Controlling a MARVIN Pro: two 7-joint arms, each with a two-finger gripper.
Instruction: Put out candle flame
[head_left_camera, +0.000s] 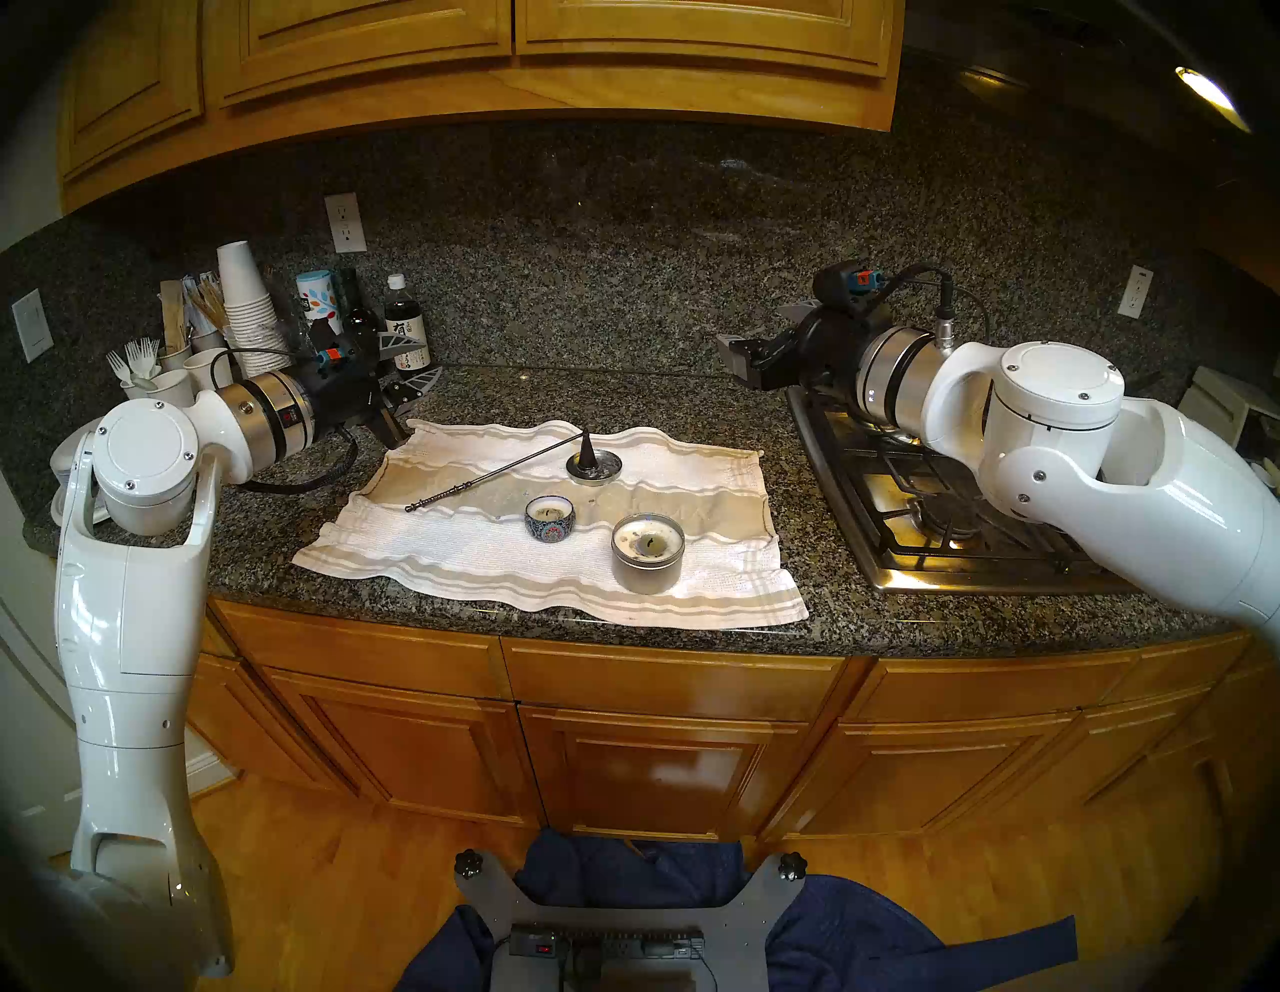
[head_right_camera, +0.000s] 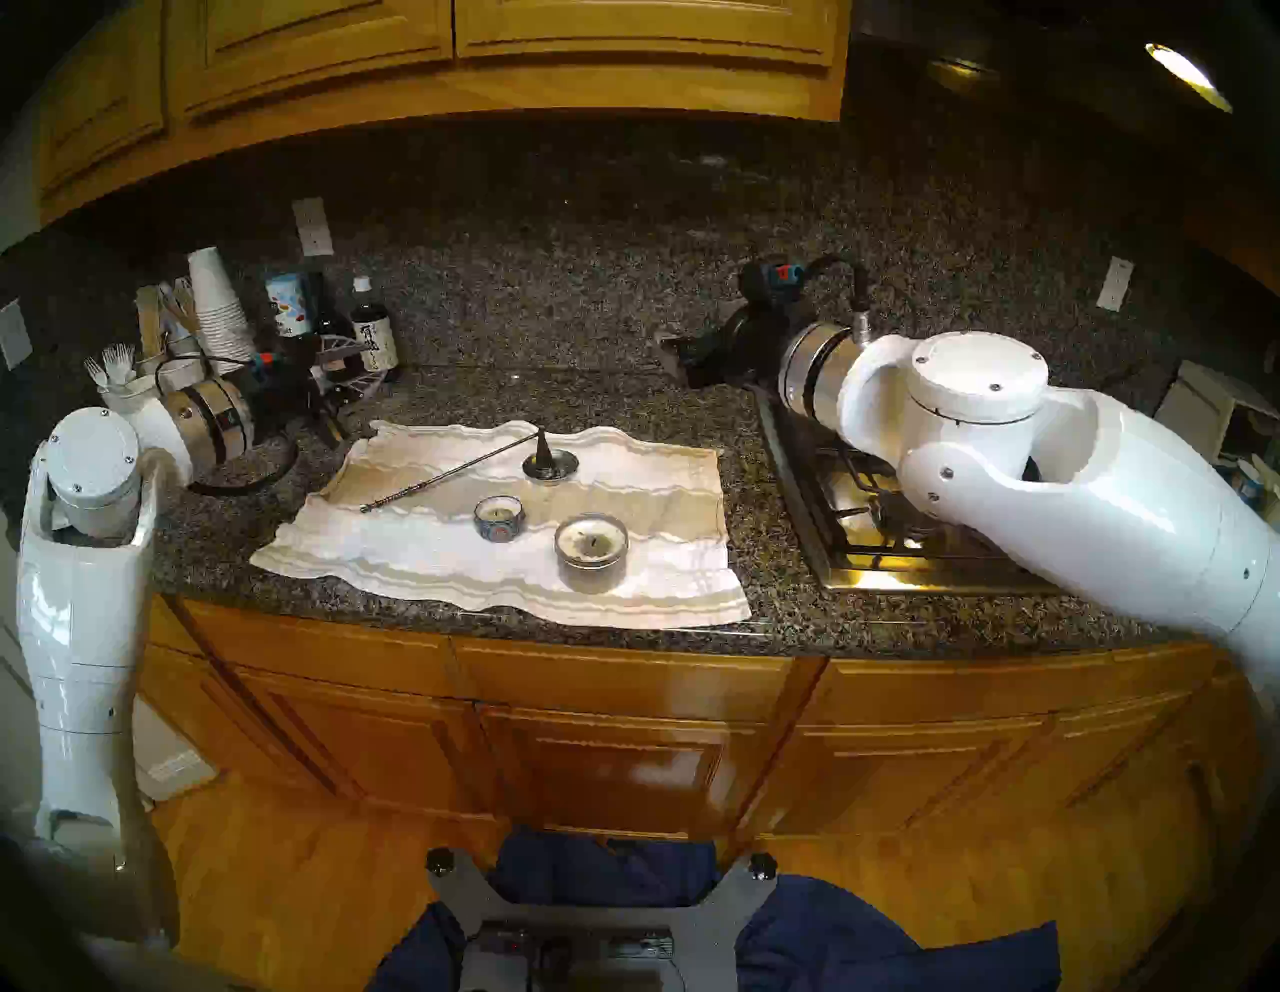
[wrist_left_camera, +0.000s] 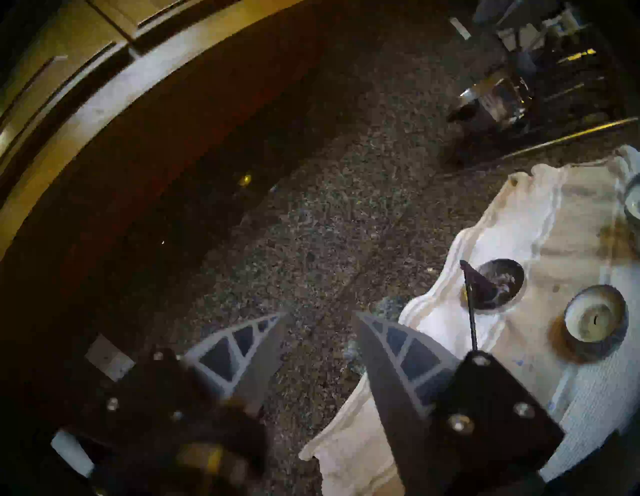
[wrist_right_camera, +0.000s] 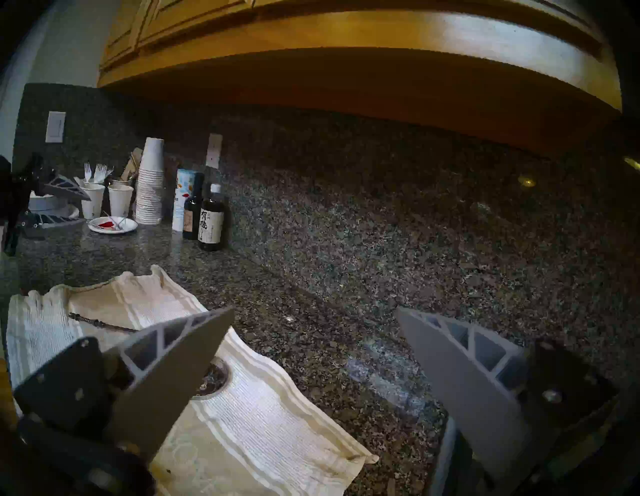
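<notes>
Kitchen with wooden cabinets; dark speckled granite worktop (head_left_camera: 623, 332) carries a rumpled white-and-beige striped cloth (head_left_camera: 485, 561) at centre. On the cloth's near right part sits a round silver tin candle (head_left_camera: 647, 552), dark wick, no flame visible. Just to its left, apart from it, a small blue patterned ceramic cup candle (head_left_camera: 548, 518), also no flame visible. Behind both, a long dark metal candle snuffer (head_left_camera: 499, 471) lies on the cloth, its cone end resting on a small round dark metal dish (head_left_camera: 594, 465), handle running toward the cloth's left side.

Left hand (head_left_camera: 409, 374) hovers level above the worktop off the cloth's far-left corner, well apart from the snuffer handle; fingers parted with a clear gap, nothing between them in the wrist view. Right hand (head_left_camera: 738, 360) hangs level over the far left corner of the steel gas hob (head_left_camera: 970, 512), fingers spread wide, holding nothing.

Far left of the worktop: stack of white paper cups (head_left_camera: 242, 305), cups with white plastic forks (head_left_camera: 135, 357), dark glass bottle with white label (head_left_camera: 409, 332), white carton (head_left_camera: 320, 301). White outlet (head_left_camera: 345, 223) on the backsplash.
</notes>
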